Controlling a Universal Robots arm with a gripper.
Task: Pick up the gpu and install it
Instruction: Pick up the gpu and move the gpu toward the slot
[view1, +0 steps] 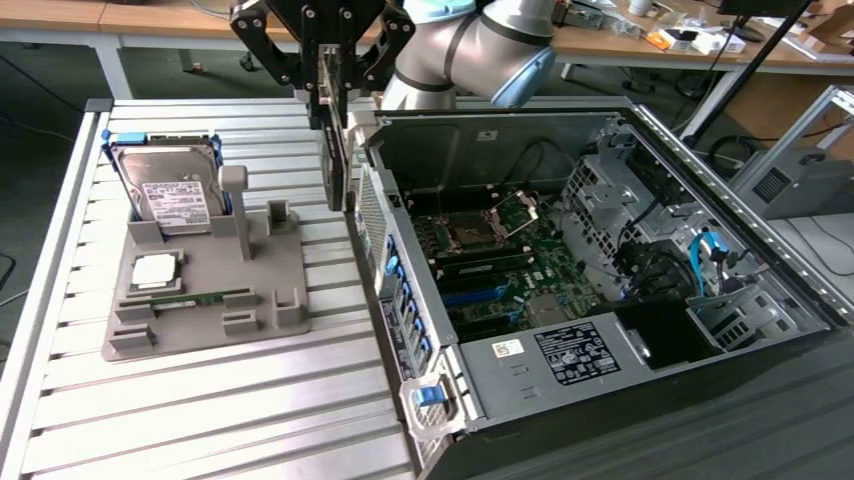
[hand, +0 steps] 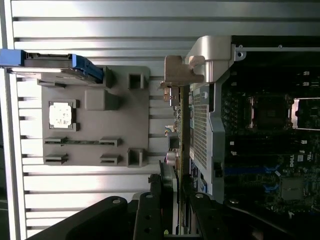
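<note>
Hand: the gripper (hand: 175, 212) is partly closed, with its 2 fingers (hand: 150, 215) pinching the gpu.
Gpu: the gpu (hand: 183, 130) hangs in the air on its thin edge, with its silver bracket (hand: 175, 75) at the end away from the hand.
Where: just outside the open computer case (view1: 467, 150), by its far corner on the exterior view's left.
Tray: the grey tray (view1: 280, 315) sits near the case and holds 1 upright hard drive (view1: 167, 190), 1 square chip (view1: 154, 270) and 1 memory stick (view1: 200, 298).
Table: a metal table (view1: 200, 400) is under it all.
</note>
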